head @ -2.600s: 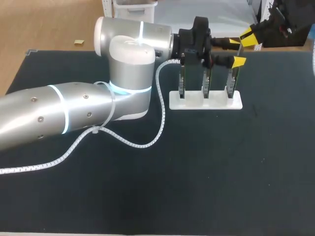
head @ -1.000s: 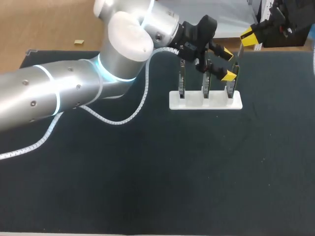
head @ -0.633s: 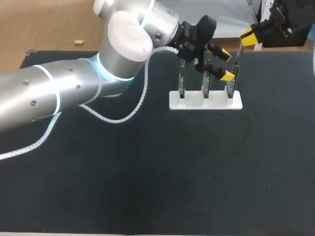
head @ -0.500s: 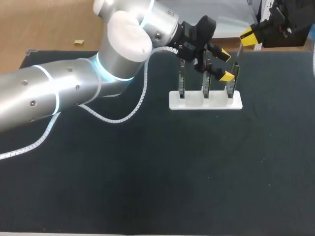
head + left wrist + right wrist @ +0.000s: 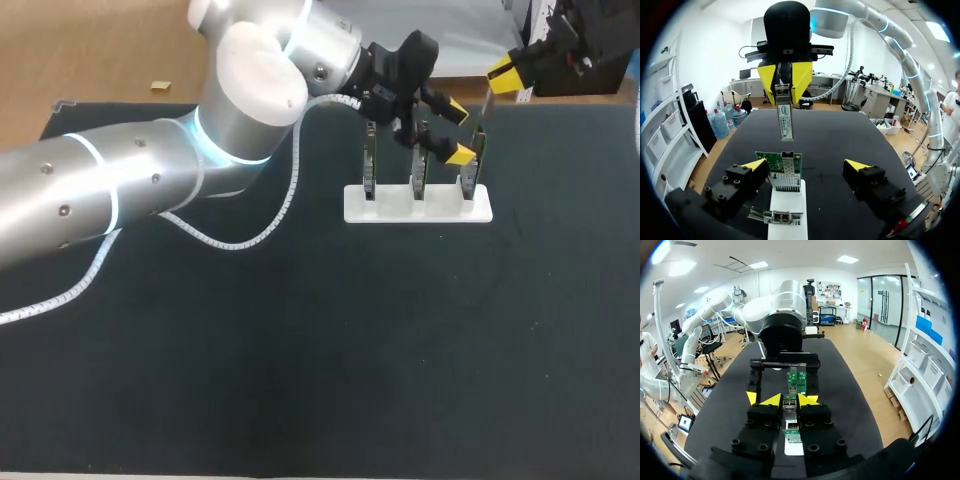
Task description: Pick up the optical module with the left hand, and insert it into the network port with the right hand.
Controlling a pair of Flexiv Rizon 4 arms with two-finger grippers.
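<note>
The counter [image 5: 350,400] is a dark flat surface. The left arm [image 5: 120,200] crosses its left part, with a white spiral cable [image 5: 265,232] hanging below it. Farther in is a white stand [image 5: 440,208], well apart from the near edge and the right edge of the counter, and nearer to the far edge. The stand holds three circuit boards [image 5: 369,165] upright in a row, each in its own place. The left hand [image 5: 457,132] is at the right end of this row, with its fingers wide apart and gripping nothing. In the left wrist view the green board [image 5: 785,167], with a metal network port [image 5: 785,180] on it, stands between the two yellow tips. I cannot tell if the tip beside it touches it. Beyond, over the far edge of the counter, is the right hand [image 5: 785,81]. Its fingers are closed on the optical module [image 5: 785,112], which hangs straight down from them, above the green board and apart from it.
</note>
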